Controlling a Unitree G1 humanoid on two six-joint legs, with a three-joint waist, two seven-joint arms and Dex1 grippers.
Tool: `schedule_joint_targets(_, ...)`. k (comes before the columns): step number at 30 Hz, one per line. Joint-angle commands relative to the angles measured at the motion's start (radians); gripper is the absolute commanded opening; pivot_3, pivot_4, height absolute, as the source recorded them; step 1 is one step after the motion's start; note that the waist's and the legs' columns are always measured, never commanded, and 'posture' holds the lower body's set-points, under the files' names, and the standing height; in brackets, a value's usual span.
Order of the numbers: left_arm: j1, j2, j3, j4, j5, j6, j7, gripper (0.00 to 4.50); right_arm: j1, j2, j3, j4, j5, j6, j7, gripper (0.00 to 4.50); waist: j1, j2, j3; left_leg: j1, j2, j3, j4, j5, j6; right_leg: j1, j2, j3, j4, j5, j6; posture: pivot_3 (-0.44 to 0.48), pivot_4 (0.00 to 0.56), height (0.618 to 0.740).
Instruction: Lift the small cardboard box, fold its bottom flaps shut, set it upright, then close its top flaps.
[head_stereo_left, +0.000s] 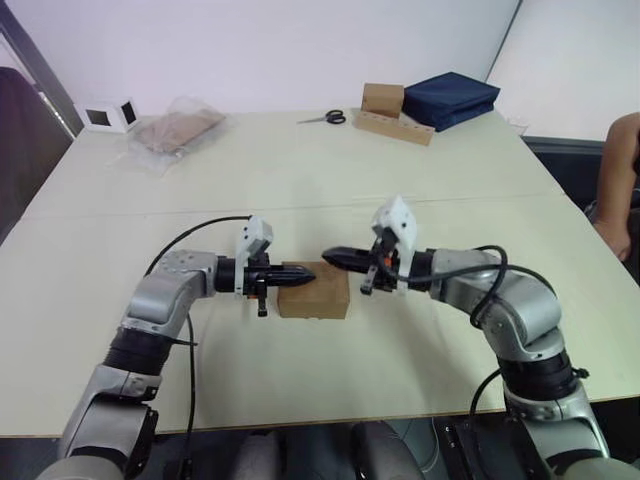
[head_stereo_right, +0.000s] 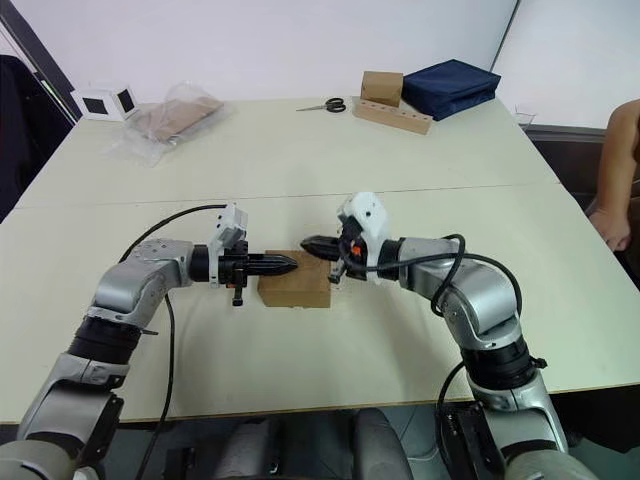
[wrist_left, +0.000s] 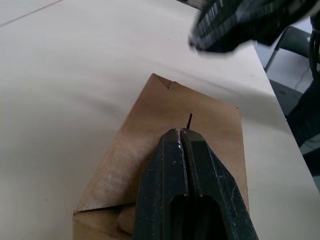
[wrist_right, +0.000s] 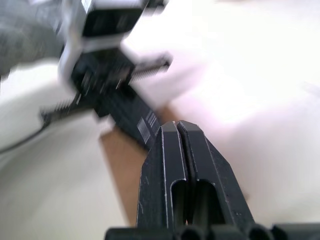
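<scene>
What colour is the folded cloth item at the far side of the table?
Dark navy blue; the right eye view shows it best.

Wide bare table (head_stereo_right: 300, 165) all round the small cardboard box (head_stereo_right: 295, 288), nothing near it; over its top, crowded by the left gripper (head_stereo_right: 285, 263) and right gripper (head_stereo_right: 312, 243), both pinched closed, tips nearly meeting; far edge lined with a white cube (head_stereo_right: 103, 101), plastic bag (head_stereo_right: 165, 122), scissors (head_stereo_right: 325, 105), brown box with strip (head_stereo_right: 392, 103) and navy bag (head_stereo_right: 452, 87); a person's arm (head_stereo_right: 618, 180) beyond the right edge.
</scene>
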Motion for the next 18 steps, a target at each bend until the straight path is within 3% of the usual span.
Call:
schedule_joint_targets(1, 0.019, 0.030, 0.020, -0.046, -0.004, 0.017, 0.019, 0.03, 0.014, -0.011, 0.072, 0.036, -0.044, -0.035, 0.010, 0.00, 0.000, 0.000, 0.000, 0.000, 0.000, 0.000, 0.000, 0.000, 0.000, 0.000, 0.000, 0.000, 0.000, 0.000, 0.000, 0.000, 0.150, 0.740)
schedule_joint_targets(10, 0.056, 0.061, 0.008, -0.060, 0.014, 0.011, 0.055, 0.03, 0.060, -0.047, 0.185, 0.084, -0.142, -0.108, 0.038, 0.00, -0.001, 0.000, 0.000, 0.001, 0.000, 0.000, 0.000, 0.000, 0.000, 0.001, 0.000, 0.000, 0.000, 0.000, 0.000, 0.000, 0.150, 0.740)
schedule_joint_targets(14, 0.044, 0.066, 0.027, -0.080, -0.008, 0.036, 0.065, 0.03, 0.054, -0.046, 0.153, 0.062, -0.119, -0.097, 0.045, 0.00, -0.001, 0.000, 0.000, 0.001, 0.000, 0.000, 0.000, 0.000, 0.000, 0.001, 0.000, 0.000, 0.000, 0.000, 0.000, 0.000, 0.150, 0.740)
schedule_joint_targets(18, 0.040, 0.091, 0.099, -0.184, -0.100, 0.120, 0.079, 0.03, 0.033, -0.060, 0.017, -0.058, -0.008, -0.023, 0.035, 0.00, 0.000, 0.000, 0.000, 0.001, 0.000, 0.000, 0.000, 0.000, 0.000, 0.000, 0.000, 0.000, 0.000, 0.000, 0.000, 0.000, 0.150, 0.740)
